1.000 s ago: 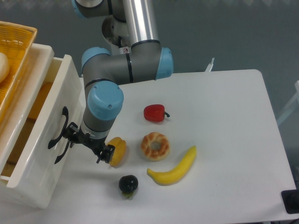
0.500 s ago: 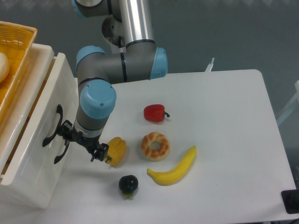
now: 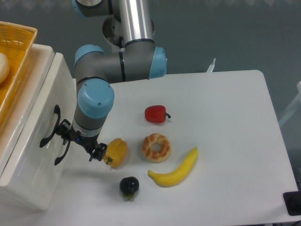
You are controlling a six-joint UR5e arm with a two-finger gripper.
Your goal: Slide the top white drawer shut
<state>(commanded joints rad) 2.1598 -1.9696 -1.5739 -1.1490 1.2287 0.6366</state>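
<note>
Silver tube arm (image 3: 136, 21), glossy, with grey joints capped in light blue. Small red-and-white sticker near the upper joint, and a black gripper (image 3: 79, 141) at the end.

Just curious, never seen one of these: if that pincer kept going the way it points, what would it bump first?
Probably the white table top: the pincer points mostly down, right by the drawer's front, though actual contact is unclear.

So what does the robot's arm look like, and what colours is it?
The arm is a shiny silver tube with fat grey joints wearing round light-blue caps. At its tip sits a small black gripper with thin jaws and a few wires.
</note>
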